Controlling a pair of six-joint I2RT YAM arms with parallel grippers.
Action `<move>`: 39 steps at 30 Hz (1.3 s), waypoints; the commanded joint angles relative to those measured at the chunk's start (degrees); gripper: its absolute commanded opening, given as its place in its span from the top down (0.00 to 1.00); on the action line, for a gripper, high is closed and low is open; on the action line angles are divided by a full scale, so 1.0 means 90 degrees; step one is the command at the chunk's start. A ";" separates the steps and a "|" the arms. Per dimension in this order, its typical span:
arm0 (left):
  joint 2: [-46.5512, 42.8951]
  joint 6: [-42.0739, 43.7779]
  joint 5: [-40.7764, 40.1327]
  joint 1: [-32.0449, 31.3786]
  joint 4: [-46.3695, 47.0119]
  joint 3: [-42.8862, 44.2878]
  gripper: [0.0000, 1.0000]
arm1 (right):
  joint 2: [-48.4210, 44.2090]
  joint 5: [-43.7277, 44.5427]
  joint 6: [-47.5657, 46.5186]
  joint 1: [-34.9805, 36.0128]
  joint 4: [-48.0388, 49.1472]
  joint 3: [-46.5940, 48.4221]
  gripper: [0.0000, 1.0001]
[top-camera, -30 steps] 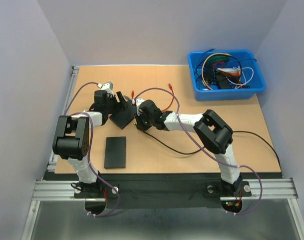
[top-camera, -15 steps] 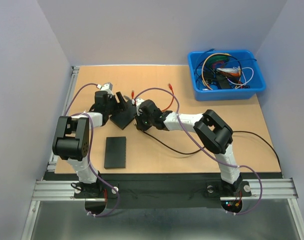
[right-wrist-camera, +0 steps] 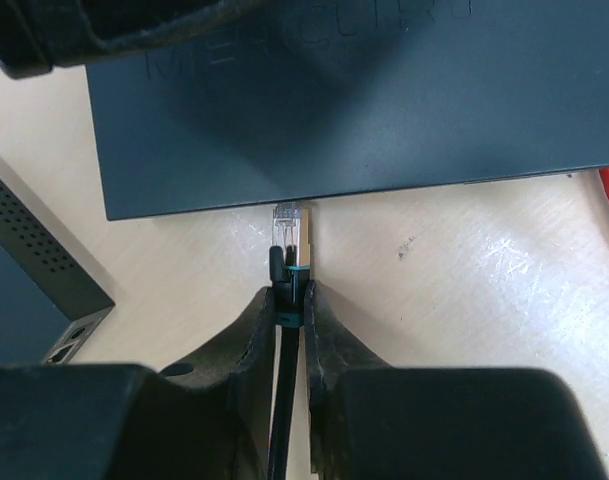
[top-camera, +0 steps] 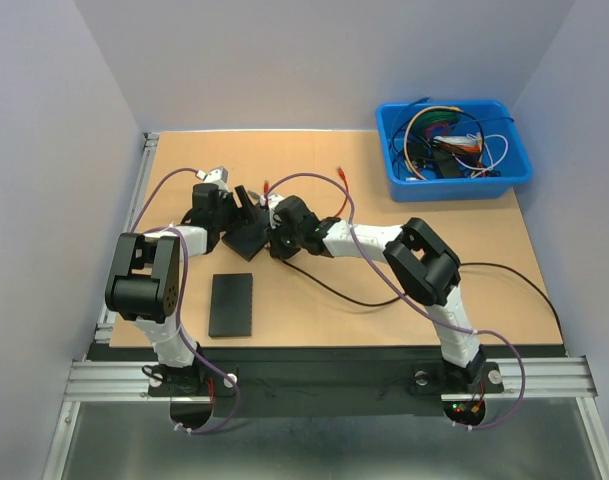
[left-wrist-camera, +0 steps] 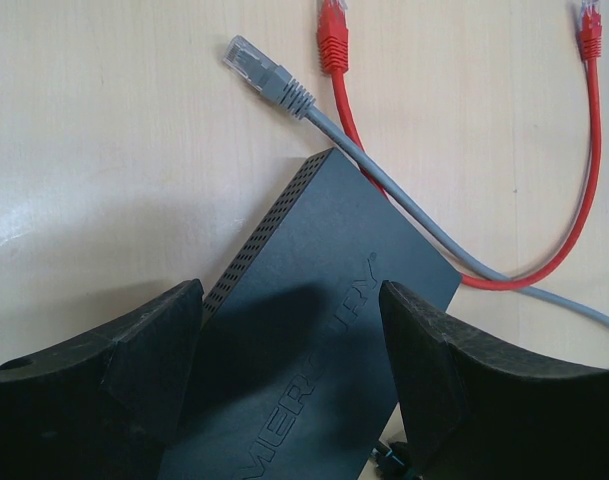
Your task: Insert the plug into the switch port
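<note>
Plug (right-wrist-camera: 289, 228) of clear plastic, with a teal collar and a thin black cable, sits pinched between the jaws of the right gripper (right-wrist-camera: 289, 300). The jaws are pressed together on its boot, just behind the clear body. The tip of the plug meets the near edge of the switch (right-wrist-camera: 354, 100), a flat dark-grey rectangular box. The port itself is hidden, so whether the tip has entered cannot be told.

Nearest the arm bases, a flat black rectangular slab (top-camera: 232, 304) lies on the light wooden surface (top-camera: 484, 240), apart from the switch.

At mid-surface the left gripper (left-wrist-camera: 289, 300) hangs over the switch with its jaws spread, one black finger on each side of the casing. Whether they touch it cannot be told. The casing has a perforated side wall, and raised lettering on its top reads "MERCURY", part of it in shadow.

Just beyond the switch lie a grey cable (left-wrist-camera: 384, 170) ending in a clear connector and a red cable (left-wrist-camera: 579, 200) with a red connector at each end. The two cross each other beside the far corner of the switch.

At the far right corner of the surface stands a blue plastic bin (top-camera: 452, 190). It holds a tangle of loose cables (top-camera: 446, 140) in black, white, orange, yellow and green.
</note>
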 commanded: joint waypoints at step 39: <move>-0.0188 0.0047 0.0010 -0.0230 -0.0225 -0.0064 0.18 | 0.0069 -0.0034 0.0230 -0.0116 0.0026 0.0742 1.00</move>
